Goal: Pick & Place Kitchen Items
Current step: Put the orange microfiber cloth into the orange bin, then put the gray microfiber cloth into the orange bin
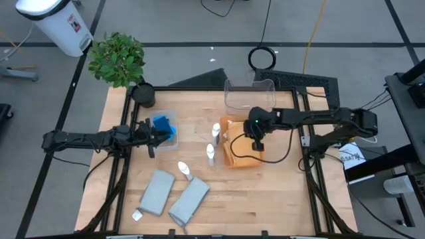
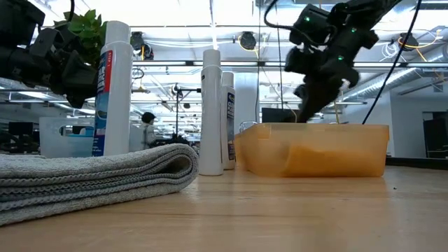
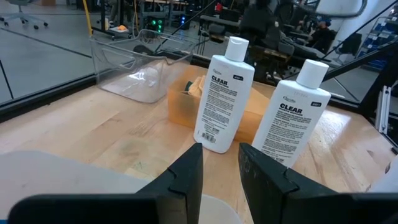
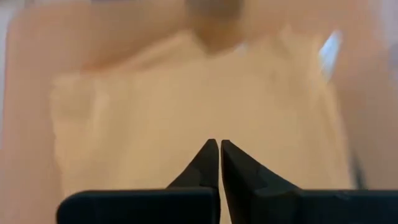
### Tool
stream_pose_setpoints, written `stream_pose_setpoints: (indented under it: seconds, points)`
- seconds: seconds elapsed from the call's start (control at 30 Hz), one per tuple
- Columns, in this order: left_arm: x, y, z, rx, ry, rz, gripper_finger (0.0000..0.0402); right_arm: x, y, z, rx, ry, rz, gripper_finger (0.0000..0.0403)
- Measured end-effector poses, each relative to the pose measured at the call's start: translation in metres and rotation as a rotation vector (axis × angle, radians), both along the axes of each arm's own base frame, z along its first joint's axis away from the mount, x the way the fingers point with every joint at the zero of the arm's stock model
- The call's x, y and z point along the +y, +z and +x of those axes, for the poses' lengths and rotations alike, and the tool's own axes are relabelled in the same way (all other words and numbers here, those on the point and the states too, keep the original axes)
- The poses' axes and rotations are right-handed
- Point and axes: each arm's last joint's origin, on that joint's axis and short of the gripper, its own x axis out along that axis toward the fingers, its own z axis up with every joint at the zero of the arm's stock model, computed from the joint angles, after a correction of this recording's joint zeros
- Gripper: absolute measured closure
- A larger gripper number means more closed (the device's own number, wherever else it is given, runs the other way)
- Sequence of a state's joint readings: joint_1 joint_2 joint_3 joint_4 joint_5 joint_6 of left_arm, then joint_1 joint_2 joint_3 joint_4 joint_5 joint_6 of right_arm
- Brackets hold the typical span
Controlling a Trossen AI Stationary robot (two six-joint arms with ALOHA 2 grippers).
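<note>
Hanging over the orange tray [image 1: 234, 159], the right gripper [image 4: 219, 144] is seen with fingers together just above the orange cloth [image 4: 186, 106], blurred there. The left gripper [image 3: 219, 155], fingers slightly apart, is held level beside the blue sponges [image 1: 163, 126], facing two white bottles [image 3: 224, 93]

A folded grey cloth [image 2: 84, 175] lay nearest on the wooden bench [image 2: 280, 217], filling the lower left. Behind it stood three white bottles [image 2: 117, 87] with blue labels, all upright, two of them close together toward the middle. To their right sat the translucent orange tray [image 2: 315, 148] with an orange cloth [image 2: 329, 159] showing through its wall. The right arm's tool [image 2: 311, 98] hung above the tray, reaching down toward its far rim. A dark arm [image 2: 42, 59] and plant leaves [image 2: 87, 28] showed at upper left.
</note>
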State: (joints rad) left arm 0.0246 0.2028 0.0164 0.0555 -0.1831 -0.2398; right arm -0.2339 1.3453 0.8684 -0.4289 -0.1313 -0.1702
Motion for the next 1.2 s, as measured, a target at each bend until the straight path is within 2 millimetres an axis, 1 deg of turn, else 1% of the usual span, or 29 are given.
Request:
stream_pose_setpoints:
  seconds: [0.13, 0.23, 0.33, 0.43, 0.5, 0.63, 0.77, 0.9, 1.03, 1.2]
  points:
    - [0.0, 0.0, 0.0, 0.0, 0.0, 0.0, 0.0293, 0.009, -0.009, -0.007, 0.116, -0.007, 0.049, 0.0403]
    - [0.0, 0.0, 0.0, 0.0, 0.0, 0.0, 0.0293, 0.016, -0.021, -0.009, 0.157, 0.01, 0.062, 0.0403]
    - [0.0, 0.0, 0.0, -0.001, 0.001, 0.0, 0.0293, 0.02, -0.032, -0.009, 0.169, 0.027, 0.062, 0.0403]
    - [0.0, 0.0, 0.0, -0.001, 0.0, 0.0, 0.0293, 0.02, -0.041, -0.008, 0.165, 0.028, 0.057, 0.0403]
    - [0.0, 0.0, 0.0, 0.0, 0.0, 0.0, 0.0293, 0.02, -0.044, -0.008, 0.16, 0.027, 0.054, 0.0403]
    - [0.0, 0.0, 0.0, 0.0, 0.0, 0.0, 0.0293, 0.02, -0.041, -0.007, 0.15, 0.031, 0.049, 0.0403]
    - [0.0, 0.0, 0.0, 0.0, 0.0, 0.0, 0.0293, 0.02, -0.025, -0.006, 0.093, 0.034, 0.037, 0.0403]
    - [0.0, 0.0, 0.0, 0.0, 0.0, 0.0, 0.0293, 0.02, -0.008, -0.011, 0.026, 0.026, 0.03, 0.0403]
    - [0.0, 0.0, 0.0, -0.001, 0.0, 0.0, 0.0293, 0.022, 0.011, -0.02, -0.066, 0.026, 0.014, 0.0403]
    - [0.0, 0.0, 0.0, -0.001, 0.0, 0.0, 0.0293, 0.024, 0.038, -0.036, -0.197, 0.028, -0.009, 0.0403]
